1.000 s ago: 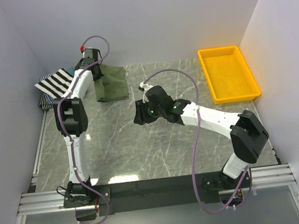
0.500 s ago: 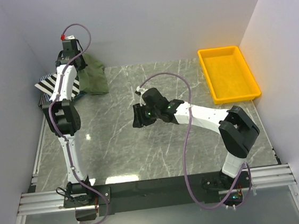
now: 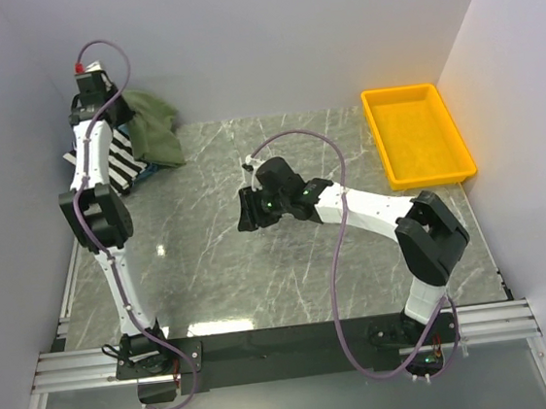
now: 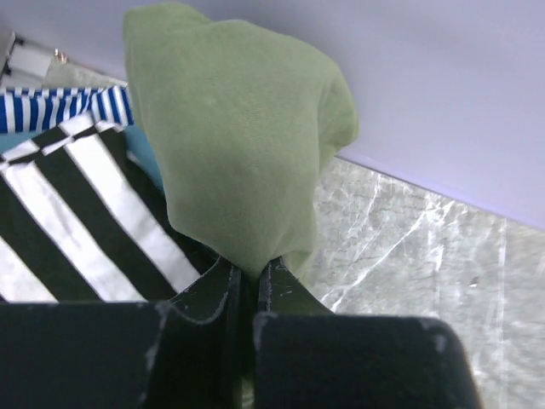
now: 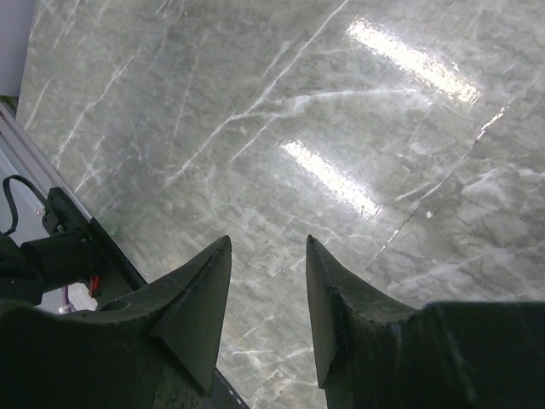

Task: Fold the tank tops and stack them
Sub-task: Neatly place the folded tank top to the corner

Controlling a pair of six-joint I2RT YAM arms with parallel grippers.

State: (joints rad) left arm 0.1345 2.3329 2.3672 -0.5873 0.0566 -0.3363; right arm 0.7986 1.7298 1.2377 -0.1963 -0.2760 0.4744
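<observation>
From above, the left pincer (image 3: 118, 107) is clamped on the top edge of the olive tank top (image 3: 154, 129), which hangs bunched below and to the right of it, its lower edge on the striped tank top (image 3: 116, 166) spread beneath the pincer. The right pincer (image 3: 244, 210) hovers over bare table (image 3: 262, 284), well apart from the shirts on its left and the yellow tray (image 3: 375, 127) on its right. In the left wrist view the fingers (image 4: 213, 285) are nearly closed, pinching the olive cloth between them. The striped shirt lies to their left with a bluish tank top (image 4: 146, 160) showing beyond it, and the wall (image 4: 426, 94) is close ahead. In the right wrist view the right pincer (image 5: 268, 247) is narrowly open and holds nothing, with only marble below. Since a second ago the olive shirt has been lifted off the table and carried left over the stack.
</observation>
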